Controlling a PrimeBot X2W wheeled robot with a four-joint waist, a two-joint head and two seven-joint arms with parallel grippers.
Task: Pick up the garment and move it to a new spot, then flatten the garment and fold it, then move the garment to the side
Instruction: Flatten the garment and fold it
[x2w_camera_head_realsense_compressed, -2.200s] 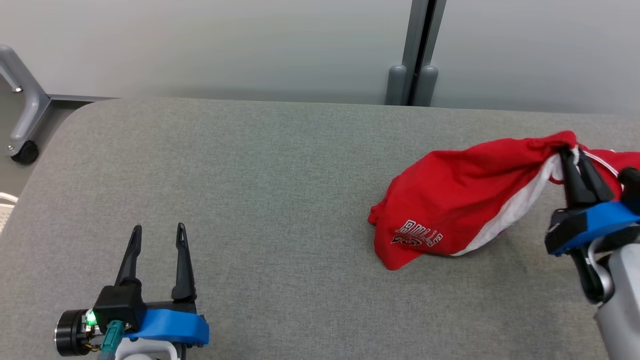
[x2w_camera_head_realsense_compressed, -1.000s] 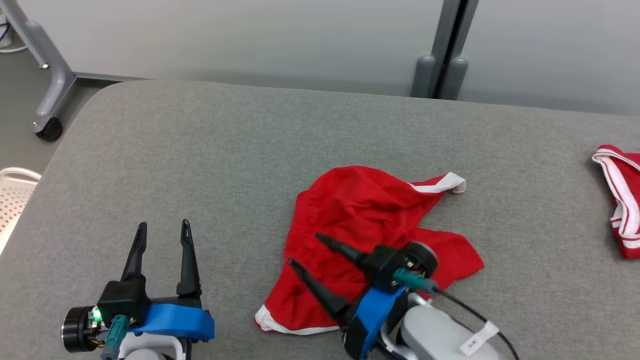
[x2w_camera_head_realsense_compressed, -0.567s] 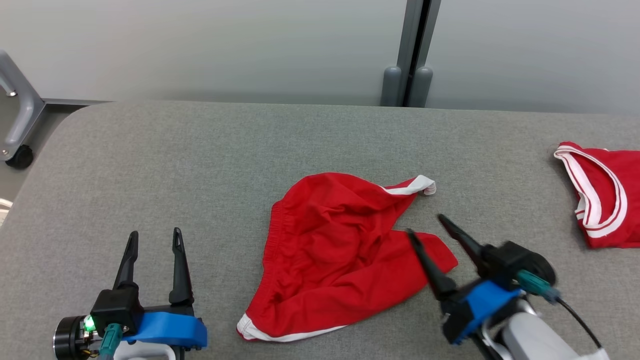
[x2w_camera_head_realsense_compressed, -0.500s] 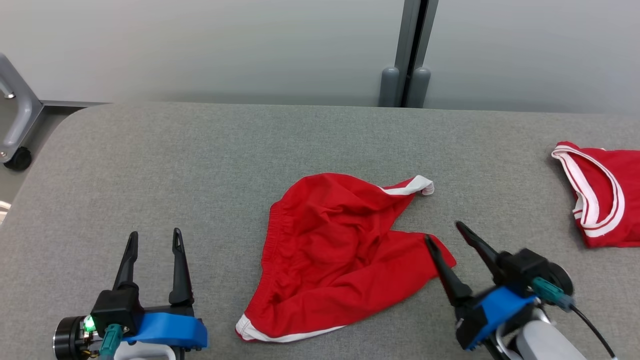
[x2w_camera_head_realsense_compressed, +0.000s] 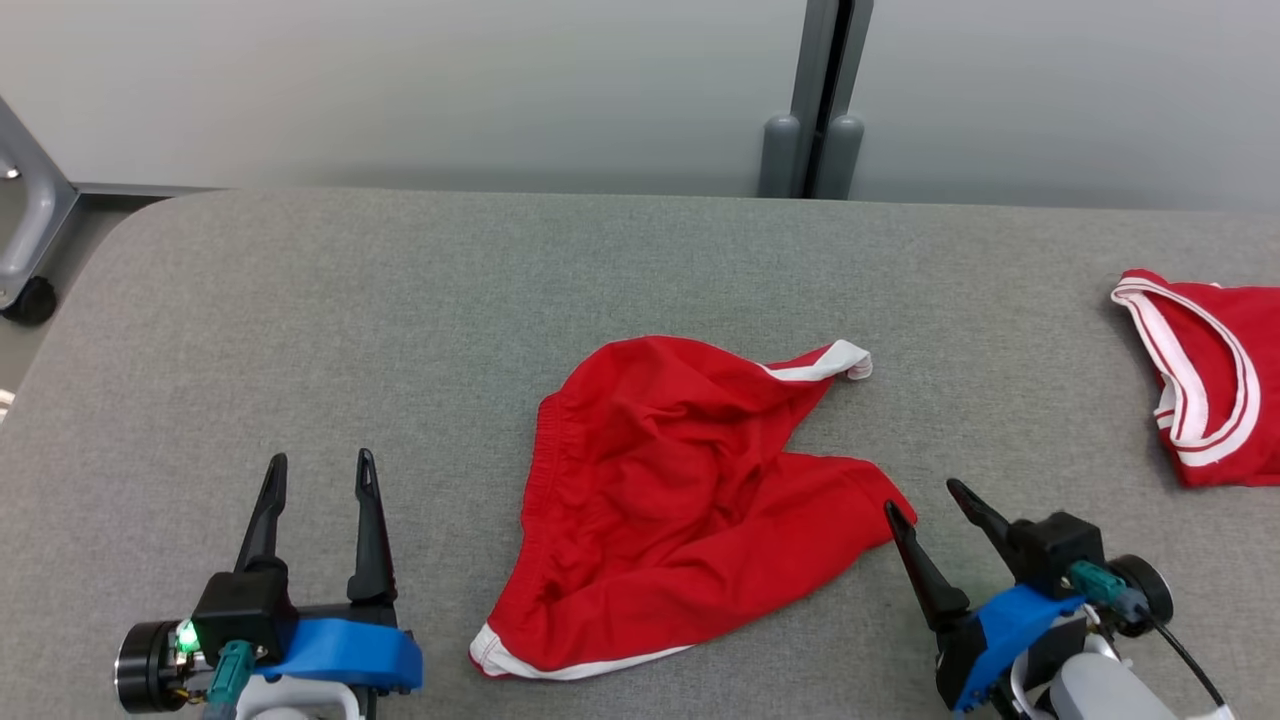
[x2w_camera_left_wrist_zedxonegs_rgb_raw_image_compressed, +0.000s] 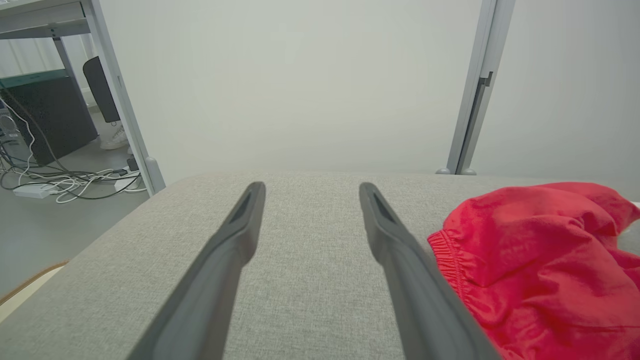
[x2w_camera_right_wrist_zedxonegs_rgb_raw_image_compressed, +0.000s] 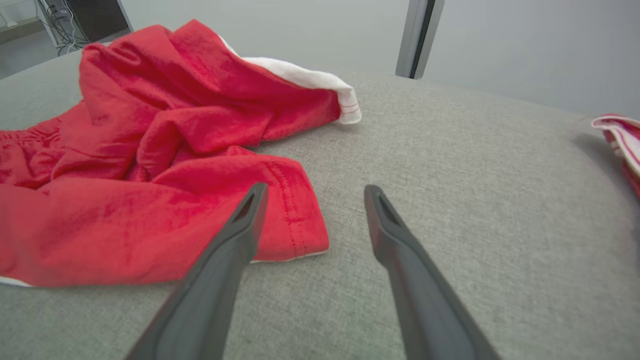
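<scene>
Shorts (x2w_camera_head_realsense_compressed: 680, 490) lie crumpled on the counter (x2w_camera_head_realsense_compressed: 400, 300), unheld; left jaws and right jaws both wide open, empty, flanking them, only the right ones at work on them.

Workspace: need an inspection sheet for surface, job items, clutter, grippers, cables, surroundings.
Surface: grey fabric-covered table, no stains seen.
Job's things: red shorts, crumpled, lying mid-table, white trim showing.
Clutter: second red garment with white bands at the table's right edge.
Grippers: left gripper open over bare table, left of the shorts; right gripper open, tips by the shorts' right corner, nothing held.
Cables: black cable at the right wrist; floor cables beyond the table.
Surroundings: pale wall, grey post, wheeled frame.
</scene>
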